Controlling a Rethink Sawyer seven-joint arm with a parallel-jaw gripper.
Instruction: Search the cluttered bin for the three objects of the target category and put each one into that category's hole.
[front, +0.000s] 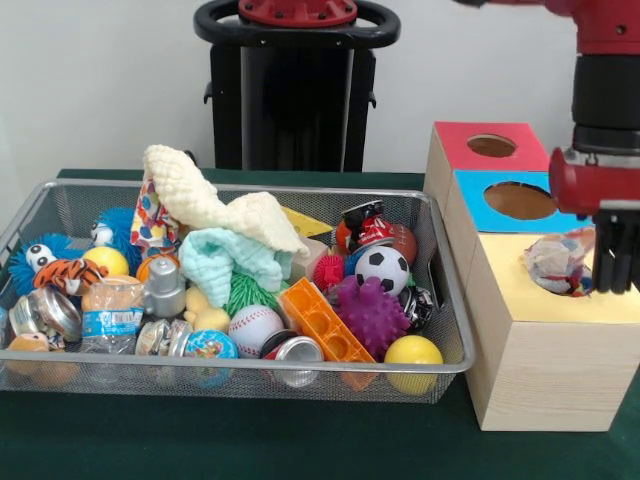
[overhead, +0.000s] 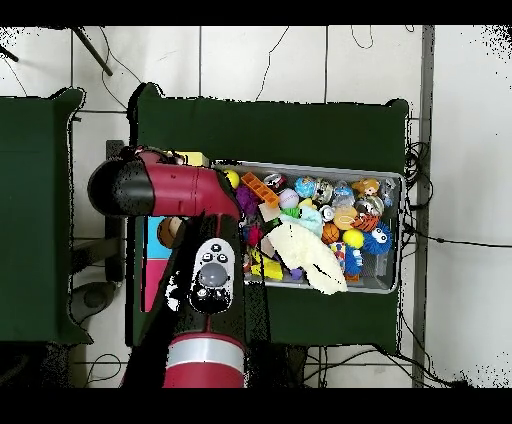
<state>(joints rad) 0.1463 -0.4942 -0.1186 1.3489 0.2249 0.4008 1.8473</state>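
**Pincer over the yellow box, one spotted cloth at the hole**

Pincer (front: 612, 255) hangs above the yellow-faced box (front: 540, 300), at the right end of the counter (front: 250, 440) in the front view. My dark fingers (front: 604, 252) point down at a slight tilt. I cannot tell whether they are apart or together; they hold nothing that I can see.

Just beside my pincer, toward the basket side, a crumpled spotted cloth (front: 556, 262) sits in the yellow box's hole (front: 578, 285), bunched and partly above the face. It appears close to the fingers; contact cannot be judged.

Beyond my pincer, toward the pedestal, stand the blue-faced box (front: 490, 205) and then the red-faced box (front: 480, 145), each with a round hole on top, both holes showing open.

Well apart from my pincer, across the yellow box, lies the wire basket (front: 250, 368), full of clutter. A second spotted cloth (front: 152, 215) shows at its far side, on the end away from me, draped partly under the cream knitted cloth (front: 215, 205). The mint-green fluffy cloth (front: 225, 258) lies below that. Nearer my side of the basket: a small soccer ball (front: 382, 268), a purple spiky ball (front: 370, 312), an orange block (front: 320, 320), a yellow ball (front: 413, 352).

In the overhead view my arm (overhead: 170, 190) covers the boxes; the basket (overhead: 395, 235) lies beside it.
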